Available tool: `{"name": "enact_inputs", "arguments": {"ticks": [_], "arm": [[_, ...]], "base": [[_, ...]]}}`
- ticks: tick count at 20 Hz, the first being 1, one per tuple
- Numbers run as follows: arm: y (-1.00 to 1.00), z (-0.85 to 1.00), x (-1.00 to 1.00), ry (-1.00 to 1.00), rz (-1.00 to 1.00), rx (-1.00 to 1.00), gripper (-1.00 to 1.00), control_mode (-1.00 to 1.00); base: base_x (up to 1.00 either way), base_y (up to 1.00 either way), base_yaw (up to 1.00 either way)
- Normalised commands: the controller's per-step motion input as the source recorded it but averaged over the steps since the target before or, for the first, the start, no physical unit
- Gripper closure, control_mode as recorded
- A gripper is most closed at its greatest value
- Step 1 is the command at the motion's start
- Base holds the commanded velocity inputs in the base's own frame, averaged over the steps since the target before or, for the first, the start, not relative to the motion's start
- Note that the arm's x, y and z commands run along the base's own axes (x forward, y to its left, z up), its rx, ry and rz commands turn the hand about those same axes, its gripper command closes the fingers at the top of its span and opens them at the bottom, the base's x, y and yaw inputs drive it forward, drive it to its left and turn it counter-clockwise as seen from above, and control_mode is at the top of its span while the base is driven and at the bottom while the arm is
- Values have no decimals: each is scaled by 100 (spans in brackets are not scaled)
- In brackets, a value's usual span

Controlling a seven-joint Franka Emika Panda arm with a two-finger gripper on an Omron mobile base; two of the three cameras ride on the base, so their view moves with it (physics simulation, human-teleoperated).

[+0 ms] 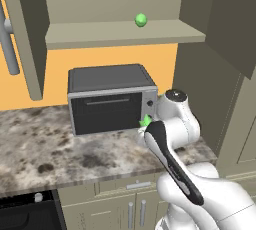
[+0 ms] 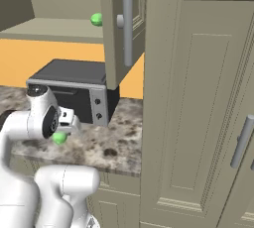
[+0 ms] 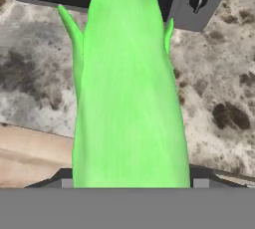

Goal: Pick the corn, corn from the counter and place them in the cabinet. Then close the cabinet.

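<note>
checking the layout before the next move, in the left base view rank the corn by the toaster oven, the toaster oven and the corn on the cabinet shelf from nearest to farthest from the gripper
1. corn by the toaster oven, at the gripper, low on the counter.
2. toaster oven, just behind, left of it.
3. corn on the cabinet shelf, high above.

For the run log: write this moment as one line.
claw: shut on corn | above counter, by toaster oven | other corn on cabinet shelf | doors open
</note>
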Motion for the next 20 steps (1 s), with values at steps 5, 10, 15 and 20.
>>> {"name": "enact_inputs", "arguments": {"ticks": [5,10,15,20], "arm": [[0,100,-6,-34,-2,0,100,-100],[0,100,0,-27,0,0,100,-100],[0,100,0,-14,0,0,100,-100],[2,100,6,-8,0,1,100,-100]], "base": [[0,0,0],[0,0,0],[0,0,0],[0,0,0]]}}
